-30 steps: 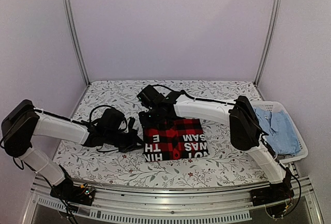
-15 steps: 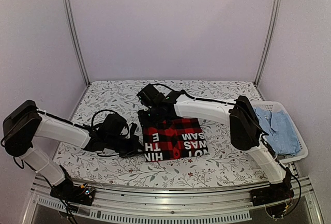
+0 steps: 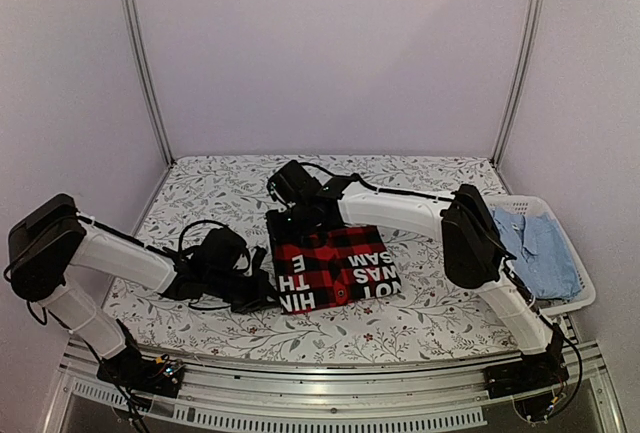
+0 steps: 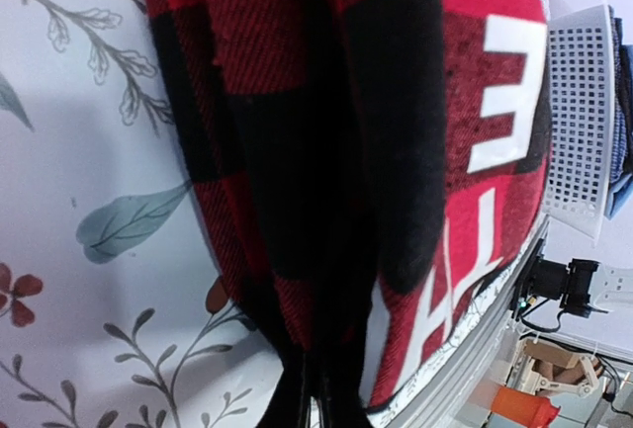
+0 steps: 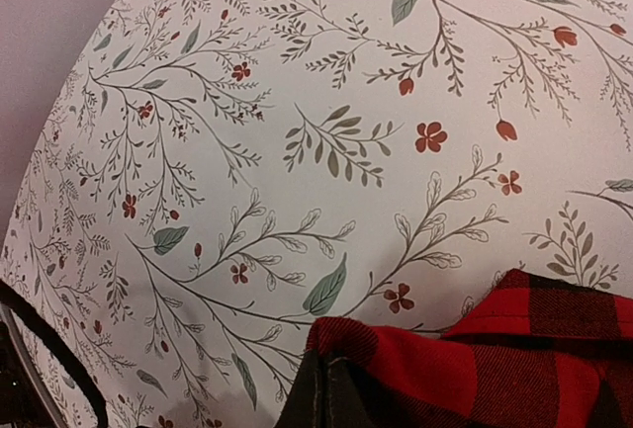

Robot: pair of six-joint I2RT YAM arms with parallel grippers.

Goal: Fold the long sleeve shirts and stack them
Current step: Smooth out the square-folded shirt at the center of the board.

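A folded red-and-black check shirt [image 3: 335,263] with white block letters lies mid-table. My left gripper [image 3: 268,295] is at its near left corner, shut on the cloth. In the left wrist view the shirt [image 4: 396,102] fills the middle of the frame and the gripper [image 4: 318,388] pinches its folded edge. My right gripper [image 3: 285,223] is at the far left corner, shut on the shirt. The right wrist view shows that gripper [image 5: 326,388] holding the red corner [image 5: 514,369] just above the flowered tablecloth.
A white basket [image 3: 585,288] at the right table edge holds blue cloth [image 3: 540,248]; it also shows in the left wrist view as a basket [image 4: 574,122]. Metal posts [image 3: 140,63] stand at the back corners. The table's front rail [image 3: 320,378] runs close below the shirt.
The left arm has moved nearer with the shirt's corner. The shirt has turned slightly, so its lettering now slants. The right gripper has barely shifted.
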